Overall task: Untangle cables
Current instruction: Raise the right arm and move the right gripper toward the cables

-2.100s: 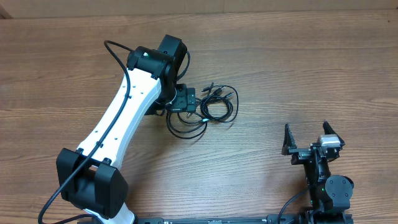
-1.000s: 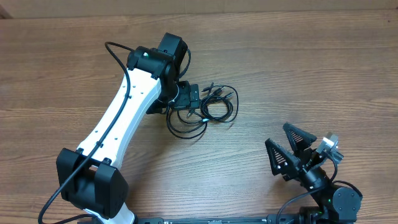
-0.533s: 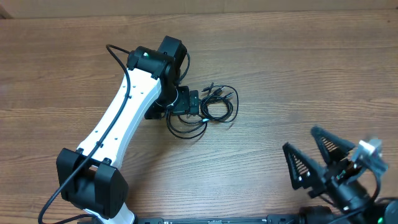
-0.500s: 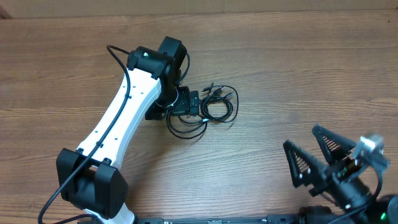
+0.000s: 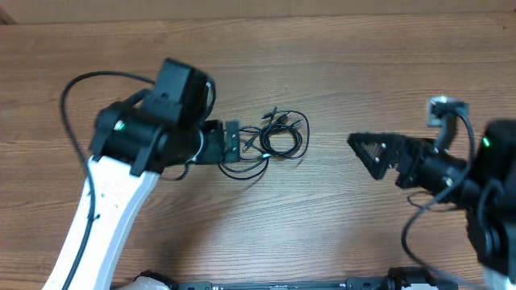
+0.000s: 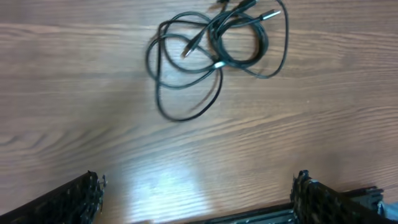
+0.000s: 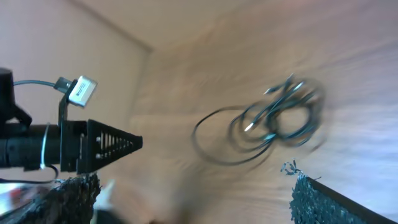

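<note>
The cables (image 5: pixel 276 135) are thin black cords lying as one tangled pile of loops on the wooden table, their plug ends sticking out at the far side. My left gripper (image 5: pixel 233 142) hovers just left of the pile, open and empty. In the left wrist view the cables (image 6: pixel 217 43) lie ahead of the left gripper (image 6: pixel 199 202) and apart from its fingertips (image 6: pixel 71 200). My right gripper (image 5: pixel 369 153) is to the right of the pile, open and pointing left at it. The right wrist view is blurred: the cables (image 7: pixel 277 121) lie beyond the right gripper (image 7: pixel 196 199).
The wooden table (image 5: pixel 339 64) runs to a pale wall at the back. The left arm's white link (image 5: pixel 101 213) crosses the front left. Thick black wires (image 5: pixel 76 89) loop off the left arm. The other arm's black finger (image 7: pixel 106 146) shows in the right wrist view.
The left arm has lifted and drawn back left off the pile. The right arm has swung up from the front right edge, now pointing left at the cables. The cables have not moved.
</note>
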`<state>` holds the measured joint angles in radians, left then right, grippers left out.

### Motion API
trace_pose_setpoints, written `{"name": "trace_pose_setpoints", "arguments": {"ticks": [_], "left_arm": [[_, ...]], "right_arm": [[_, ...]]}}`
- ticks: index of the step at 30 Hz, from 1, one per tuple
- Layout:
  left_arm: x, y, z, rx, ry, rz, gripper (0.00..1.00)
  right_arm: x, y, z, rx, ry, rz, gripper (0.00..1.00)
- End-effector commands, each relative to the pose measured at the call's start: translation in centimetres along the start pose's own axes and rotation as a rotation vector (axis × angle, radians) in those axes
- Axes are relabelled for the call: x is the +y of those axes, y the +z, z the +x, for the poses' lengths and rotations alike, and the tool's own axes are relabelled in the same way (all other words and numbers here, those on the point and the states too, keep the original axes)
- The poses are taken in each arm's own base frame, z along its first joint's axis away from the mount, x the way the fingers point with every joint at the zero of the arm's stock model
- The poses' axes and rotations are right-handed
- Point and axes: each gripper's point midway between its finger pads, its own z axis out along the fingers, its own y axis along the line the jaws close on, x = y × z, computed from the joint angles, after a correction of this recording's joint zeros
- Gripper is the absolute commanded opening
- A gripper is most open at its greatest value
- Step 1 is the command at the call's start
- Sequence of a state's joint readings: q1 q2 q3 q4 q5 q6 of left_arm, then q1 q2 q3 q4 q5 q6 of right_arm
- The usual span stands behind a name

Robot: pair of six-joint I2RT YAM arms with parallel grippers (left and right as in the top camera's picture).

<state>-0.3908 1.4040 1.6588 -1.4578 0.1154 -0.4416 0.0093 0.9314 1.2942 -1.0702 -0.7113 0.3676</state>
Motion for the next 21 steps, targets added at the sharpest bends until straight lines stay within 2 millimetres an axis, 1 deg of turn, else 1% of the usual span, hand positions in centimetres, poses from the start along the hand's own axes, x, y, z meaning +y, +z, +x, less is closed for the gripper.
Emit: {"name": "trace_pose_setpoints", "arguments": {"ticks": [1,4,5,7,10,14,16,19,21], "left_arm": [[0.7,0.2,-0.1,0.005,0.007,-0.047,0.99],[0.8,0.8,-0.1,0.024,0.005,-0.055,0.99],[0.8,1.1,-0.1,0.034,0.004,-0.060,0.99],[0.8,1.6,-0.2,0.047,0.003,-0.067,1.00],[0.9,2.3,-0.3,0.070,0.000,-0.077,1.00],[1.0,3.4,-0.3,0.110,-0.003,-0.095,1.00],[1.1,3.9,-0.2,0.131,-0.006,-0.106,1.00],[1.2,4.5,-0.2,0.149,-0.007,-0.114,0.99],[1.2,4.8,-0.2,0.158,-0.008,-0.118,1.00]], "right_arm": [[1.4,1.1,0.1,0.088,0.077,-0.105,1.00],[-0.2,3.0,-0.3,0.140,0.134,-0.082,1.00],[-1.0,4.0,-0.3,0.171,0.165,-0.069,0.99],[-2.1,5.5,-0.2,0.216,0.204,-0.053,0.94],[-3.9,7.8,0.2,0.287,0.261,-0.020,0.91],[-7.5,10.3,1.0,0.347,0.315,0.107,0.85],[-9.9,11.3,1.3,0.360,0.330,0.205,0.84],[-12.6,12.2,1.5,0.367,0.341,0.308,0.85],[-14.0,12.8,1.7,0.377,0.349,0.353,0.85]]}}
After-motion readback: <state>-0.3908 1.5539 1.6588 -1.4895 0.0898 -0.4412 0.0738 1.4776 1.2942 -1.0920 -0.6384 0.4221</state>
